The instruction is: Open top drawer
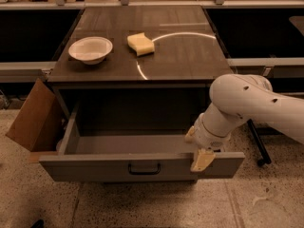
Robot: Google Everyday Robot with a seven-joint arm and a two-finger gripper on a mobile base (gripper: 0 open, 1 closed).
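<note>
The top drawer (95,167) is pulled well out from under the dark cabinet top, and its grey inside shows bare. Its wide flat grey front has a small black loop handle (144,168) at the centre. My gripper (202,159) hangs from the white arm (247,103) at the drawer's right end, hooked over the top edge of the front, well right of the handle. One tan finger (203,160) lies against the outside of the front. The lower drawers are hidden behind the open front.
A white bowl (90,49) and a yellow sponge (141,43) sit on the dark cabinet top (185,56). A brown cardboard flap (33,118) leans at the left of the cabinet. Speckled floor lies in front. Dark shelving runs behind both sides.
</note>
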